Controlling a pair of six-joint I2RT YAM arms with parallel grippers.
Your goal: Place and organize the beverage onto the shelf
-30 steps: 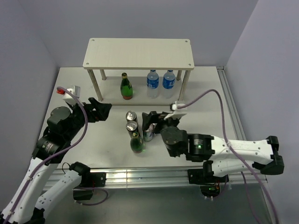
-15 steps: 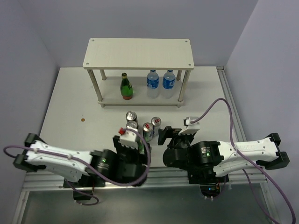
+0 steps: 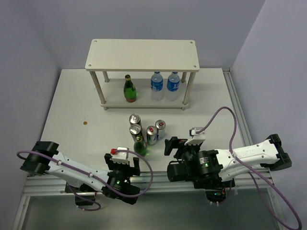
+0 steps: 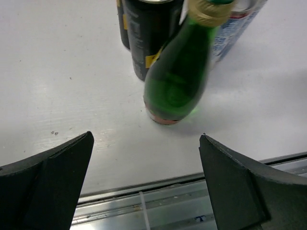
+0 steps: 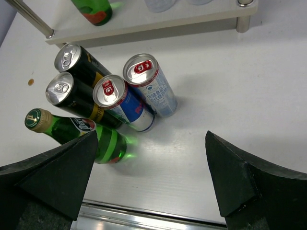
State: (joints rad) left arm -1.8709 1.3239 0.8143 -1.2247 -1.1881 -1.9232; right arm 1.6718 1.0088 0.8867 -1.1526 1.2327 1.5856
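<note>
On the table stand two black cans [image 3: 135, 123], two blue-silver-red cans [image 3: 156, 132] and a green bottle [image 3: 140, 146], close together. A second green bottle [image 3: 128, 89] stands on the lower board of the pale wood shelf [image 3: 142, 54]. My left gripper [image 3: 123, 162] is open and empty at the near edge, just in front of the table bottle [image 4: 175, 81]. My right gripper [image 3: 175, 143] is open and empty, right of the cluster. In the right wrist view, my right gripper [image 5: 151, 133] is short of the slim cans [image 5: 125, 100], black cans [image 5: 72, 81] and bottle [image 5: 76, 134].
Two clear water bottles with blue labels [image 3: 164, 84] stand on the shelf's lower board, right of the green bottle. The metal rail [image 4: 158, 201] at the table's near edge lies right below my left gripper [image 4: 146, 135]. A small brown spot [image 3: 85, 123] marks the table at the left.
My left arm has swung from the far left down to the near edge in front of the green bottle. My right gripper has drawn back from the cans toward the near edge. The drinks have not moved.
</note>
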